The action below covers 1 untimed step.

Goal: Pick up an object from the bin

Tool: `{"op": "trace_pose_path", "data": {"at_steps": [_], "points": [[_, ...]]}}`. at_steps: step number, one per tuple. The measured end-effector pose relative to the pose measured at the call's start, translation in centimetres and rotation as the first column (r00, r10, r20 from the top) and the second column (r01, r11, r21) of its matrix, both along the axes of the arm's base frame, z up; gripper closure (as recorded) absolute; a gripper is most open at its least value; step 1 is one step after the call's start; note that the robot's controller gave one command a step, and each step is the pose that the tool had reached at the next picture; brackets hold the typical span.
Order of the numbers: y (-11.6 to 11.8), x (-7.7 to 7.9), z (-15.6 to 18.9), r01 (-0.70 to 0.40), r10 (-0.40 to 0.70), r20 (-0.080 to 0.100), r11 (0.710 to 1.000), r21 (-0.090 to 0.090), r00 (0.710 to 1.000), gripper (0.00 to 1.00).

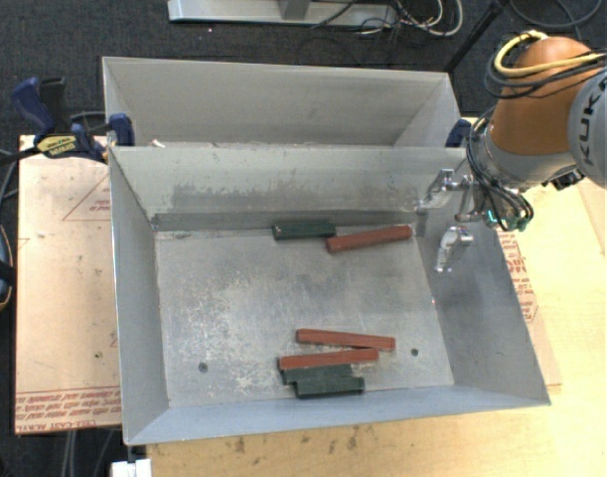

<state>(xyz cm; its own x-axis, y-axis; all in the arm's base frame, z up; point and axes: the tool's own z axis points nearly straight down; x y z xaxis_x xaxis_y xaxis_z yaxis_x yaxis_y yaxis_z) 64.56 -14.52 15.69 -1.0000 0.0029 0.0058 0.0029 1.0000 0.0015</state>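
**A:** How far along is the picking judged to be?

**B:** Nothing is seen lifted. The two-finger gripper (pixel 444 219) is found over the right sloping wall of the grey metal bin (pixel 134 266). Its fingers are spread apart and nothing is held between them.

**A:** Which pieces are nearest?

**B:** A flat reddish-brown bar (pixel 370 238) is laid along the foot of the back wall, its right end near the gripper but apart from it. A dark green bar (pixel 304 231) is set end to end with it on the left, seemingly touching.

**A:** And elsewhere?

**B:** Four more are grouped near the front wall. A long reddish-brown strip (pixel 345 341) is followed by a shorter reddish-brown block (pixel 328 360) just in front of it, and a dark green block (pixel 329 387) is pressed against that one, with a second dark green block in front of it.

**A:** What is left to be done?

**B:** The whole grasp, it is judged. A piece has to be chosen, the fingers lowered round it and closed, and the piece raised clear. No piece is marked as chosen; the bar by the back wall is merely the closest.
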Motion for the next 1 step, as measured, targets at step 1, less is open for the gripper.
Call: {"op": "trace_pose_path", "data": {"at_steps": [1], "points": [[0.04, 0.16, 0.54, -0.002, 0.002, 0.008, 1.000, -0.001, 1.000, 0.00]]}}
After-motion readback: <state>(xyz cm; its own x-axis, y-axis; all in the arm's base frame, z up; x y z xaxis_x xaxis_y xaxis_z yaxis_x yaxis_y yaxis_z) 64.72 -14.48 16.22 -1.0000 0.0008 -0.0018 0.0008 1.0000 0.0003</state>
